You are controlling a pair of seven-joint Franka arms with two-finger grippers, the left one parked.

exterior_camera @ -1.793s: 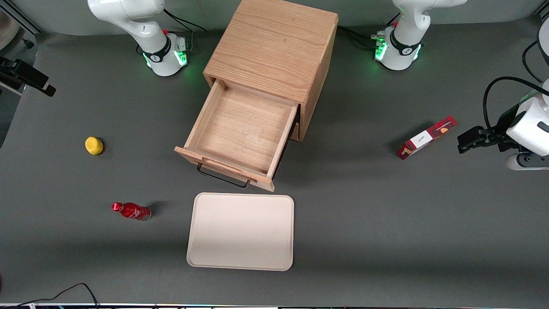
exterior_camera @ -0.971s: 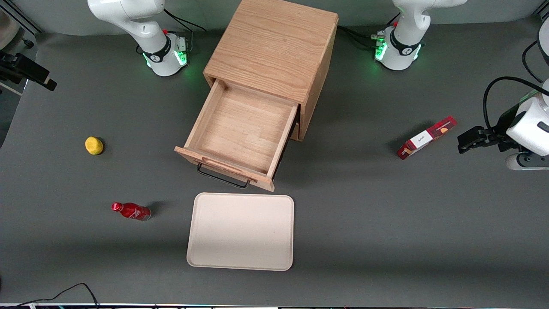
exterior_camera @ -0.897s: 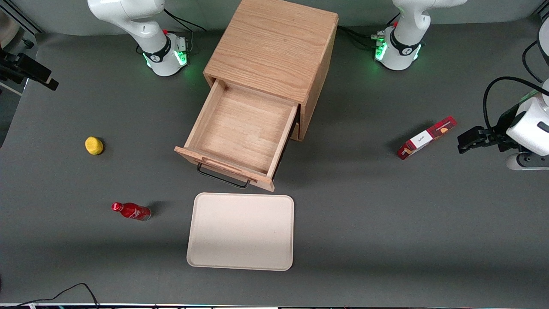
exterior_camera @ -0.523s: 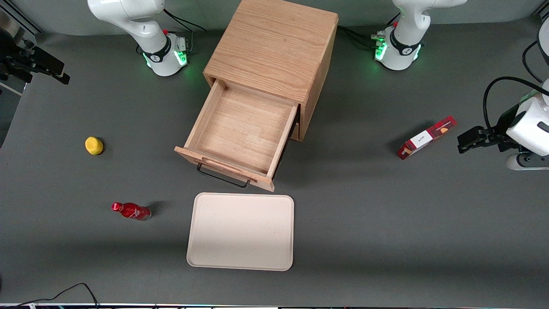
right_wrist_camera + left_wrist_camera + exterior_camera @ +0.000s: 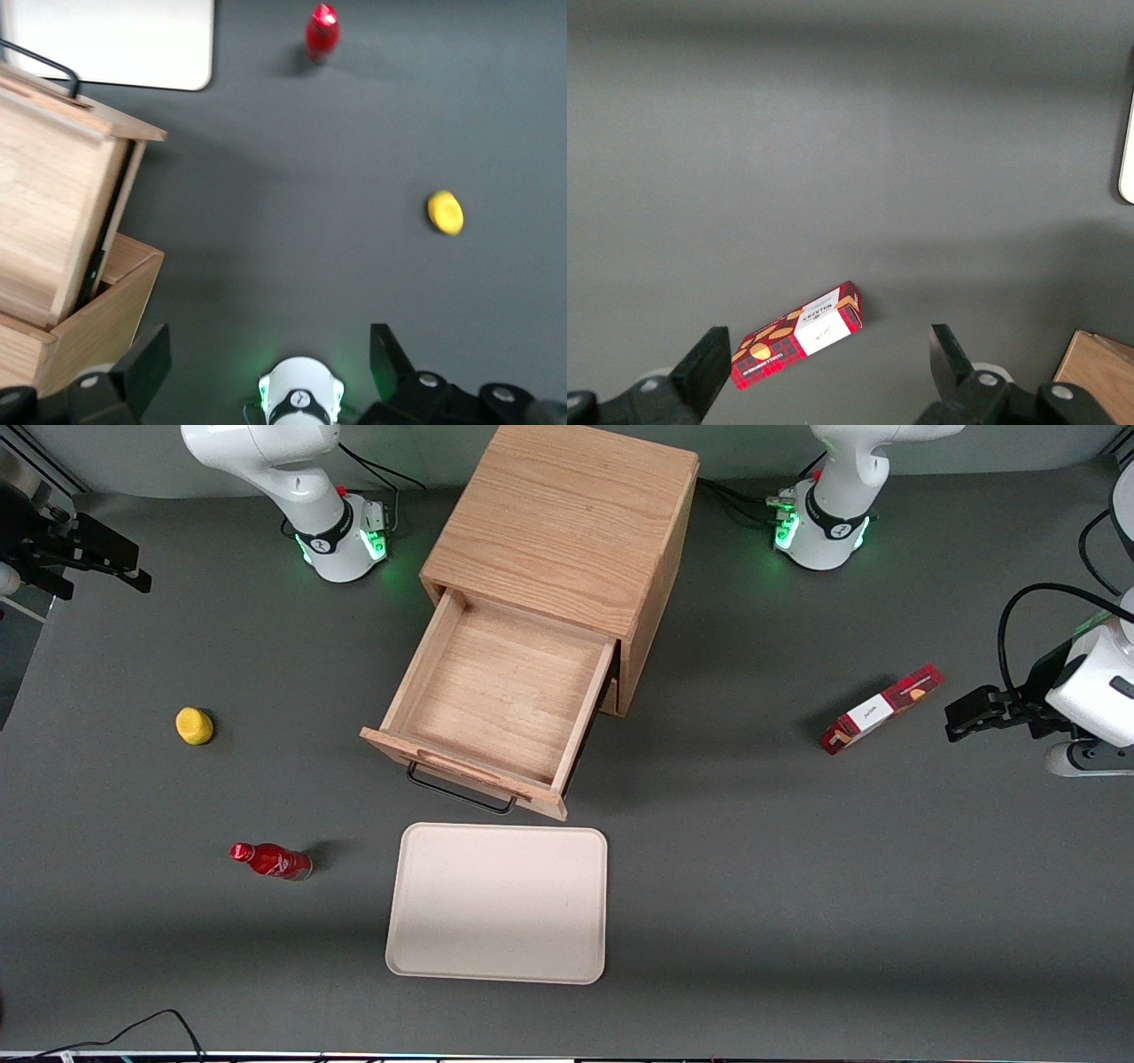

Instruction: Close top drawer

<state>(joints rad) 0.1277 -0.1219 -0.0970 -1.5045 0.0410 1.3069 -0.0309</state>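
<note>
At working arm's end of table, gripper [image 5: 97,567] is hovering w/ fingers spread, holding nothing; top drawer [image 5: 496,700] is sitting fully out, untouched, so whole push remains.

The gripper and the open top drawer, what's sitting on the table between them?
Nothing: front view shows bare table between the open gripper and the top drawer.

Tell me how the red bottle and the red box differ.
The red bottle is small, rounded and all red, standing toward the working arm's end of the table; the red box is long, flat-sided, red with a white panel, lying toward the parked arm's end. The bottle stands upright and the box lies on the grey table. The gripper, fingers open, hangs far from the top drawer.
</note>
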